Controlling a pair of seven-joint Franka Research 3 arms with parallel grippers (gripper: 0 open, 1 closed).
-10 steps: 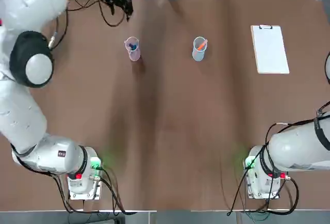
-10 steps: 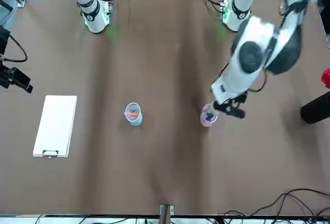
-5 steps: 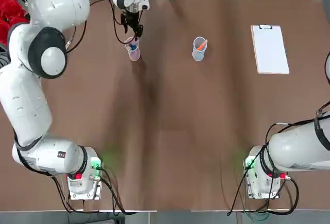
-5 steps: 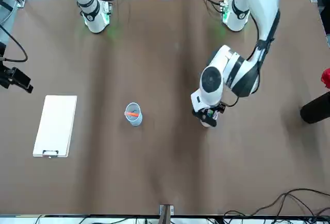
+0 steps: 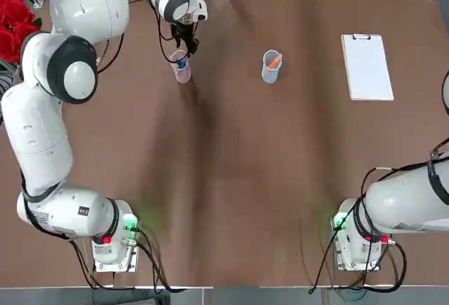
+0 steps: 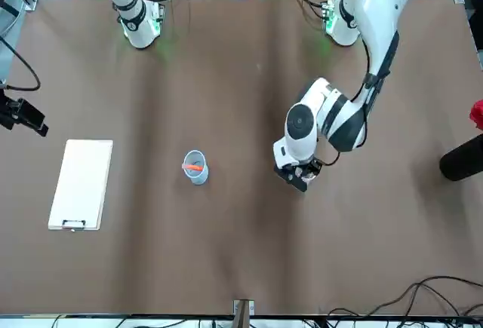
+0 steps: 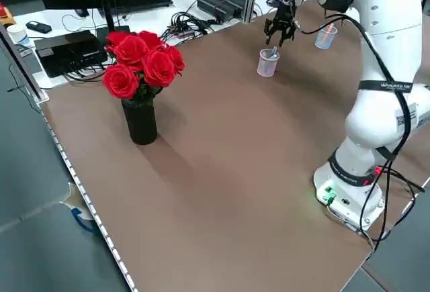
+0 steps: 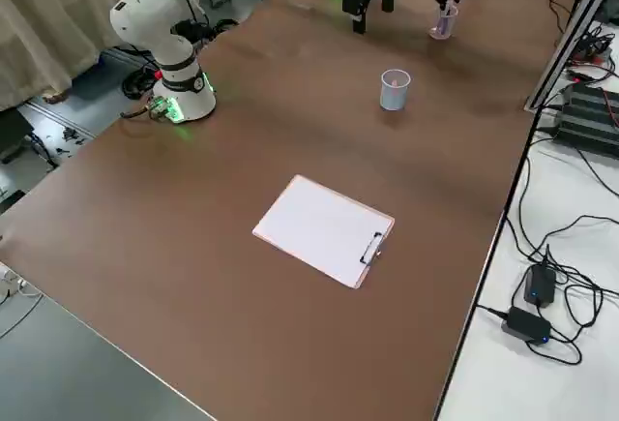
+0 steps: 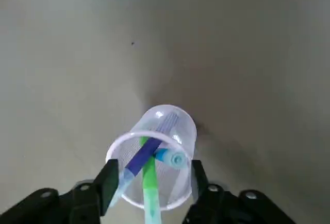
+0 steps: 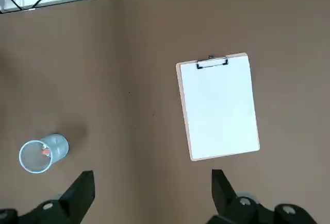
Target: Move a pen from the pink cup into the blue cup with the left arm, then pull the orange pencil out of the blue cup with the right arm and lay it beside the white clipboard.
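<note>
The pink cup [image 5: 182,71] [image 9: 170,126] stands at the far left of the table. It holds a light-blue pen [image 9: 172,158], a violet-blue pen [image 9: 142,154] and a green one [image 9: 150,190]. My left gripper [image 5: 184,44] [image 9: 153,167] hangs straight over the cup, open, with one finger at each side of the rim and the pens between them. In the front view it hides the cup. The blue cup [image 5: 270,68] [image 10: 41,154] holds the orange pencil [image 5: 274,59]. The white clipboard [image 5: 366,66] [image 10: 219,108] lies at the far right. My right gripper [image 10: 150,175] is open, high above the table.
A black vase of red roses [image 7: 141,77] stands near the table's left edge, well away from the cups. Cables and power boxes [image 8: 542,305] lie past the far edge. Bare brown table [image 5: 231,172] stretches between the cups and the arm bases.
My left arm swung in from behind the pink cup and came down over its mouth, and its fingers have drawn closer together. The right arm, cups and clipboard have not moved.
</note>
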